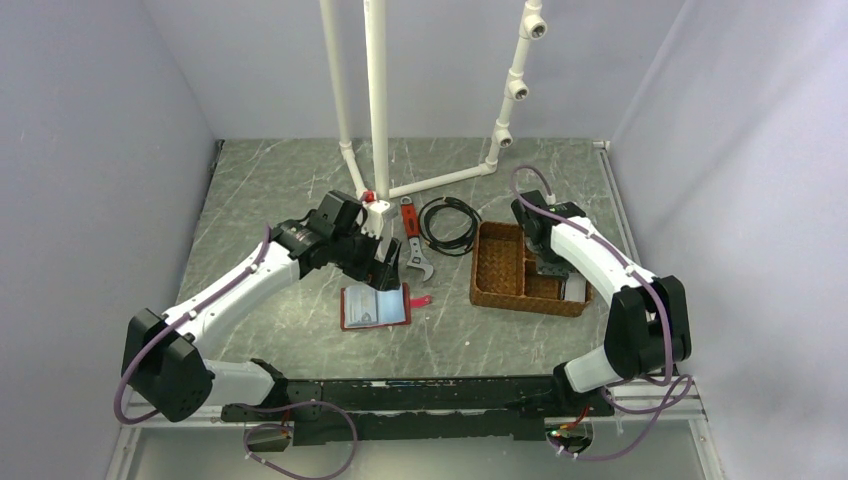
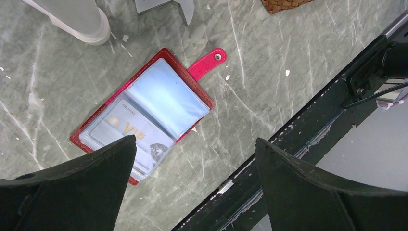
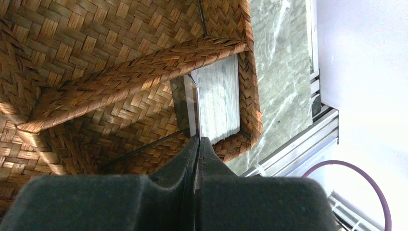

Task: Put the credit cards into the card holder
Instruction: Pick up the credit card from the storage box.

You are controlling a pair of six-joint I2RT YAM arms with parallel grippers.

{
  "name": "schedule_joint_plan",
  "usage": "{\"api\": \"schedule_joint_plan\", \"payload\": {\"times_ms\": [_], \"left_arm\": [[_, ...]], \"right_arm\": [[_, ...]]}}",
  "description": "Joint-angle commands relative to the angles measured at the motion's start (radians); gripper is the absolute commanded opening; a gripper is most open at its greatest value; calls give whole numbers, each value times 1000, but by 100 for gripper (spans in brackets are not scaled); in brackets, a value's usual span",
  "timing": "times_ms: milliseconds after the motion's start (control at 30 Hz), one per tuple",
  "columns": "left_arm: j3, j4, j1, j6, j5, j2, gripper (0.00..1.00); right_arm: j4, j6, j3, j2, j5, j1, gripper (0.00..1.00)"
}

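The left arm's fingers (image 2: 86,187) hang spread wide apart above the surface (image 1: 260,190), holding nothing. Just under them the card holder (image 2: 144,110) lies opened flat on the surface, its clear pockets facing up and its red snap tab (image 2: 207,62) sticking out to one side. One pocket holds a pale card printed "VIP" (image 2: 127,137).

Beyond the card holder, from above, a red-handled wrench (image 1: 413,245) lies beside a coil of black cable (image 1: 450,222), both near the foot of a white pipe frame (image 1: 375,100).

Further right stands a brown woven tray (image 1: 500,265) with dividers. The credit cards (image 3: 219,103) stand on edge as a stack in its small near right corner compartment, against the outer wall. The right arm's fingers (image 3: 168,192) reach down into that compartment, pressed together and pinching the edge of the front card (image 3: 191,108) on the divider side of the stack.
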Motion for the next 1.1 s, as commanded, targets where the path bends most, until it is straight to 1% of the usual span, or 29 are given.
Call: {"api": "schedule_joint_plan", "payload": {"times_ms": [0,67,133,233,367,400,433,600,667,700,833,867,900,1067], "left_arm": [[9,10,4,17,30,5,99],[9,11,6,16,31,7,99],[9,10,6,17,33,7,99],[8,11,6,18,34,4,100],[6,12,7,18,37,1,99],[6,12,7,18,37,1,100],[6,12,7,20,39,1,100],[6,13,7,20,40,1,99],[6,13,7,21,41,1,99],[6,13,7,20,42,2,99],[6,13,7,21,45,4,99],[6,13,7,22,45,5,99],[6,13,7,22,46,5,99],[6,15,7,23,48,11,99]], "right_arm": [[4,-38,9,-18,34,-30,0],[15,-52,6,-20,23,-42,3],[29,-68,2,-21,7,-56,4],[30,-71,2,-15,7,-66,0],[29,-73,2,0,11,-67,0],[26,-70,3,5,13,-68,5],[26,-72,3,10,12,-69,6],[33,-80,2,17,3,-79,6],[35,-81,1,21,5,-82,11],[36,-84,0,21,1,-83,12],[37,-88,-1,22,4,-87,8],[41,-91,-1,22,-1,-87,6],[43,-94,-2,22,-4,-87,0],[37,-85,-1,13,8,-87,0]]}}
